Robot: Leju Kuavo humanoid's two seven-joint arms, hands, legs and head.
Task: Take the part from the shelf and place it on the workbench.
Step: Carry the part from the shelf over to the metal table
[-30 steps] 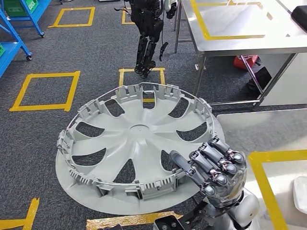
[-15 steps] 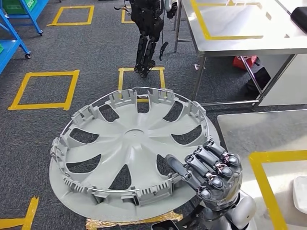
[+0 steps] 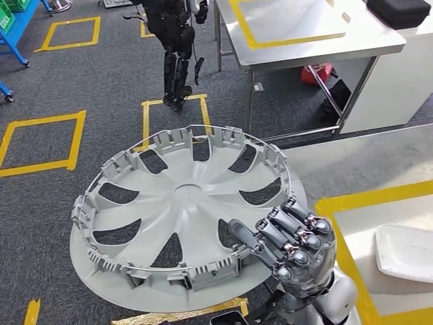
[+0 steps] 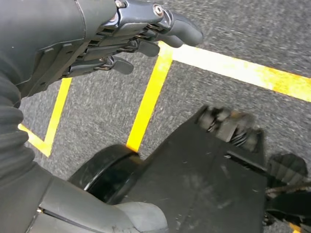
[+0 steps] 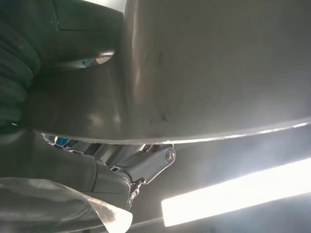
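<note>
The part is a large grey wheel cover (image 3: 184,210), held flat with its ribbed inner side up, above the carpet. My right hand (image 3: 291,247) grips its near right rim, fingers curled over the top edge. In the right wrist view the cover's smooth underside (image 5: 205,68) passes close over the hand's fingers (image 5: 146,167). My left hand (image 4: 121,36) hangs beside my body over the carpet, fingers loosely extended and holding nothing. The workbench (image 3: 357,169) with a yellow tape outline lies just right of the cover.
A white tray (image 3: 406,252) lies on the workbench inside the yellow tape. A steel table (image 3: 306,40) stands further back on the right. Another dark humanoid robot (image 3: 176,40) stands on the carpet ahead. Yellow taped squares (image 3: 40,142) mark the floor; a blue shelf frame (image 3: 15,34) sits far left.
The whole view has swung to the right, bringing more of the workbench and the white tray into sight. The cover stays in my right hand, a little lower and further left in the picture.
</note>
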